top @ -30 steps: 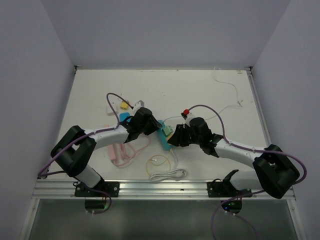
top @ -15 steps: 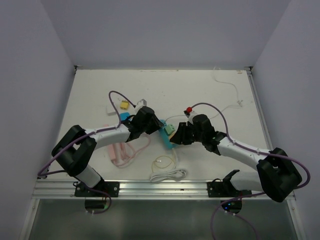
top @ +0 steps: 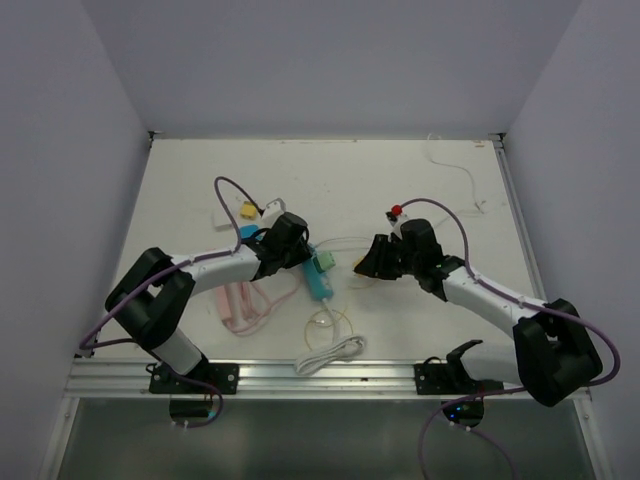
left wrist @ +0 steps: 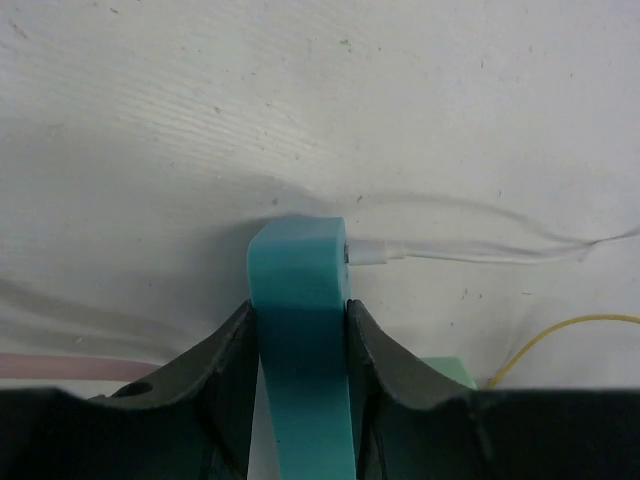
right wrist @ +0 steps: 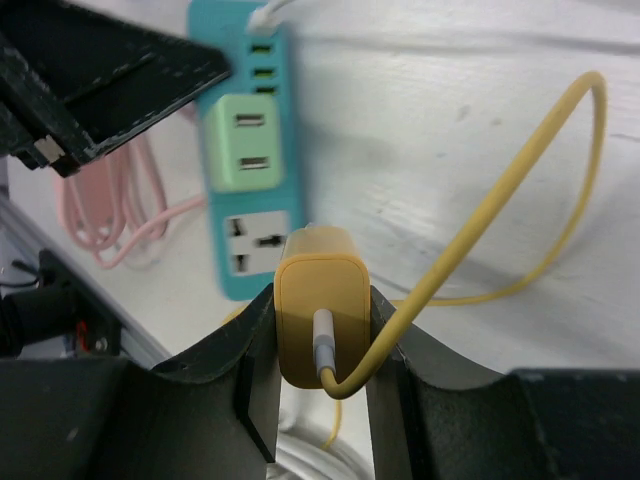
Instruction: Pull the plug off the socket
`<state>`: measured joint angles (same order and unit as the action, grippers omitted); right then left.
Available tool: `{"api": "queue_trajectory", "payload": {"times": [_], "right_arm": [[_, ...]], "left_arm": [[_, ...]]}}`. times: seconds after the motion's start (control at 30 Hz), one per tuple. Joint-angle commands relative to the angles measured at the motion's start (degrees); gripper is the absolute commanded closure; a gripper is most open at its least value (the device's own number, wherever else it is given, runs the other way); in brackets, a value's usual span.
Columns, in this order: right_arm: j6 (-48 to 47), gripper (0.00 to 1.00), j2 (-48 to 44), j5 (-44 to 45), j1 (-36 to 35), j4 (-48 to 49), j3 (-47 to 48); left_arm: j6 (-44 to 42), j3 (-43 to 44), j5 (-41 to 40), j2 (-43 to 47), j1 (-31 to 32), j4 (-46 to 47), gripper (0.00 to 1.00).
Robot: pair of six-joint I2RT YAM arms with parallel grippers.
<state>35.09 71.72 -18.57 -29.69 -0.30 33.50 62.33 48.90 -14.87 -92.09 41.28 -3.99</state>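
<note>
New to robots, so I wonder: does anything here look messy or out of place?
Nothing looks damaged, but loose cables lie cluttered at the near side: a pink bundle, a white coil and a looping yellow cable.

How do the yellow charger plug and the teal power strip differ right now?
The yellow charger plug is a small block; the teal power strip is a long bar. The plug trails a yellow cable; the strip has a white cable plugged in. The right gripper holds the plug, the left gripper the strip. Both are clamped, and apart.
</note>
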Motion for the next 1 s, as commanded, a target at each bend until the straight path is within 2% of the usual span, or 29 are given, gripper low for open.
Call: {"api": "queue_trajectory", "payload": {"times": [0.0,0.17,0.33,0.5,0.6,0.67,0.7,0.9,0.97], "right_arm": [[-2.0,1.0,-1.0,3.1,3.1,-2.8,2.5],[-2.6,1.0,-0.8,1.4,5.3,-3.0,2.5],[-3.7,1.0,-3.1,1.5,10.7,-5.2,2.3],[-4.1,1.0,-7.1,7.0,18.7,-10.9,1.9],[-3.7,1.0,-8.2,12.0,19.9,-14.1,1.4],[-3.3,0.91,-8.0,13.2,20.0,-15.3,0.7],[-3.1,0.84,-7.7,13.1,20.0,-15.5,0.5],[-2.9,0.62,-7.1,10.5,20.0,-14.9,-0.8],[-2.9,0.51,-7.5,8.8,20.0,-14.6,-1.1]], "left_arm": [[-8.7,-1.8,-9.9,-2.0,-1.6,-12.5,1.0],[-9.1,-1.7,-9.7,-2.3,-1.6,-12.7,1.0],[-9.1,-2.1,-8.9,-0.4,-1.6,-11.9,1.0],[-8.1,-2.6,-7.5,2.1,-1.6,-10.5,1.0],[-7.2,-3.0,-6.3,3.8,-1.6,-8.9,1.0],[-6.4,-3.2,-5.5,5.3,-1.7,-8.0,1.0],[-6.2,-3.1,-5.4,6.0,-1.8,-7.2,1.0],[-4.6,-2.9,-4.6,7.9,-1.7,-4.1,1.0],[-4.1,-2.9,-4.1,8.0,-1.7,-3.3,1.0]]}}
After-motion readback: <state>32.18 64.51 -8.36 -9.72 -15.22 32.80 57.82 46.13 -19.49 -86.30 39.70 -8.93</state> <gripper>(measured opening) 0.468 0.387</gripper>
